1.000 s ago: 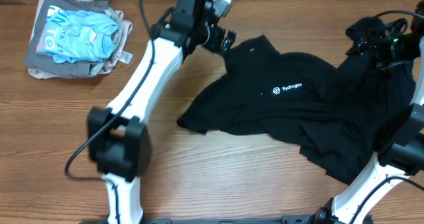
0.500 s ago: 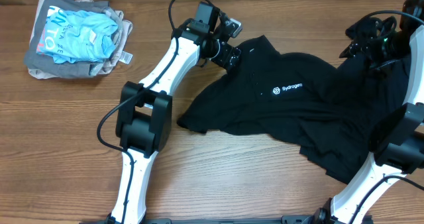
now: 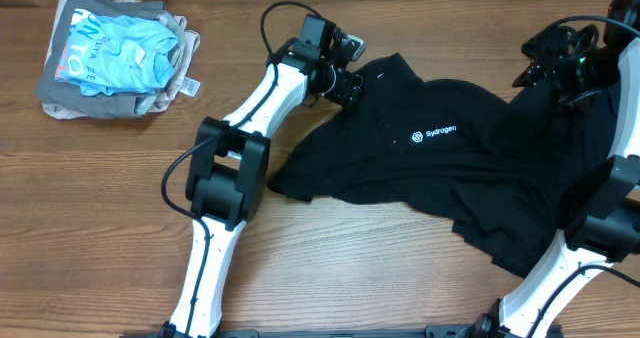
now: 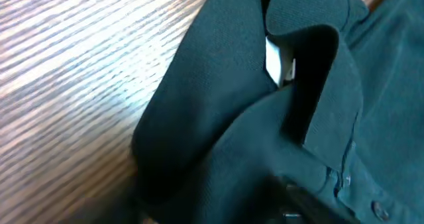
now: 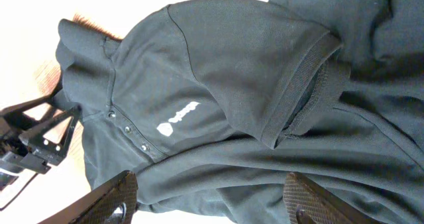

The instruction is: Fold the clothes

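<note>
A black shirt (image 3: 430, 168) with a small white logo (image 3: 434, 134) lies spread and rumpled on the right half of the table. More black fabric (image 3: 590, 138) is heaped at its right; I cannot tell whether it is a separate garment. My left gripper (image 3: 345, 78) is down at the shirt's collar (image 4: 311, 65), where a white tag (image 4: 278, 61) shows. It (image 4: 215, 207) looks open, with collar fabric between the fingers. My right gripper (image 3: 562, 63) hovers over the far right fabric, partly open. The logo (image 5: 179, 118) also shows in the right wrist view.
A pile of folded grey and light blue clothes (image 3: 115, 53) sits at the back left of the wooden table (image 3: 100, 198). Both arms' white links and cables rise from the front edge.
My left arm has swung in and lowered, bringing its gripper slightly right onto the collar. My right gripper shifted a little left, then held still.
</note>
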